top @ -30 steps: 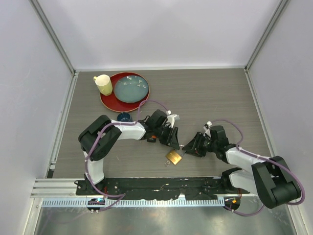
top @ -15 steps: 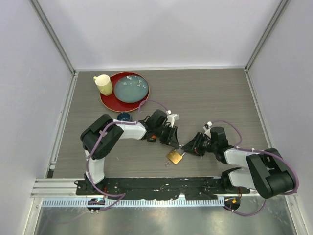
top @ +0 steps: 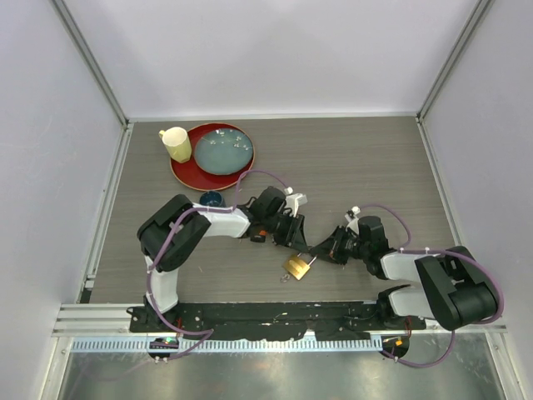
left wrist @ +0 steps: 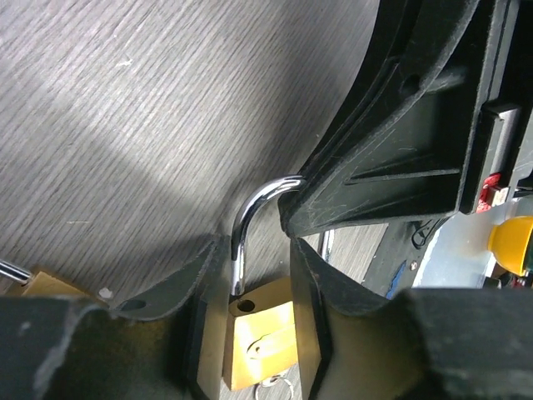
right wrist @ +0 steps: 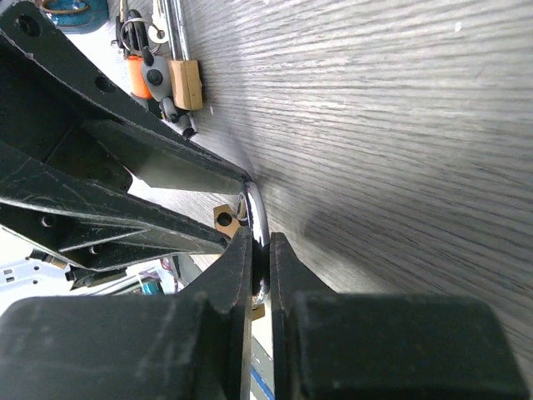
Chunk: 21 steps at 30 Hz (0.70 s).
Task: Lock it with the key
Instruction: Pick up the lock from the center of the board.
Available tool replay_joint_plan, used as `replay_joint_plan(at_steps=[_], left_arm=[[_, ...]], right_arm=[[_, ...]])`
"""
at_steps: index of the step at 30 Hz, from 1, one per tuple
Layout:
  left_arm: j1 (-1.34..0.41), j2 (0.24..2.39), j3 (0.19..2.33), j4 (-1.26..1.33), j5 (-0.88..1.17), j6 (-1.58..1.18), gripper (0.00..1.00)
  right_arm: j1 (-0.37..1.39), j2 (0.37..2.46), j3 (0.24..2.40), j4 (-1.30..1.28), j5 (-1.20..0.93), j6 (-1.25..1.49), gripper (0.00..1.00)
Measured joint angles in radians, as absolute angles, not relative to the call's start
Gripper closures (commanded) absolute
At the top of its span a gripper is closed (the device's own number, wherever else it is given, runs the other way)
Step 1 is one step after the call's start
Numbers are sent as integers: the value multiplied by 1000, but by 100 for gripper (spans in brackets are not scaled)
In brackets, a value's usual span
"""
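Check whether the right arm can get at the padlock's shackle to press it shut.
Probably yes. The right gripper is pinched on the open shackle with nothing between them, and the left gripper loosely straddles the brass padlock's body without clamping it.

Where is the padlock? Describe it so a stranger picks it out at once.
On the grey wood-grain table, look near the front edge where the black left tool and black right tool meet. Between them is the brass padlock with silver shackle raised. Unlike the red tray, teal plate and yellow cup at the back left, it is small, boxy and gold.
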<state>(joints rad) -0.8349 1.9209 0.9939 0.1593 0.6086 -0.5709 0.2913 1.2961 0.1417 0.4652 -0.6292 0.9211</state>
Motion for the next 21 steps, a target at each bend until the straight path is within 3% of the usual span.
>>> replay_joint_plan(at_steps=[6,17,21], left_arm=[[-848,1819,999,103,565,-535,46],[-846,1352,976,170,492,-491,19],[-828,1238,926,195,490,-489,16]], right_arm=[[292,1196,143,449,-631,922,99],[292,891,258,281,-623,892,99],[292,842,303,251,-623,899,99]])
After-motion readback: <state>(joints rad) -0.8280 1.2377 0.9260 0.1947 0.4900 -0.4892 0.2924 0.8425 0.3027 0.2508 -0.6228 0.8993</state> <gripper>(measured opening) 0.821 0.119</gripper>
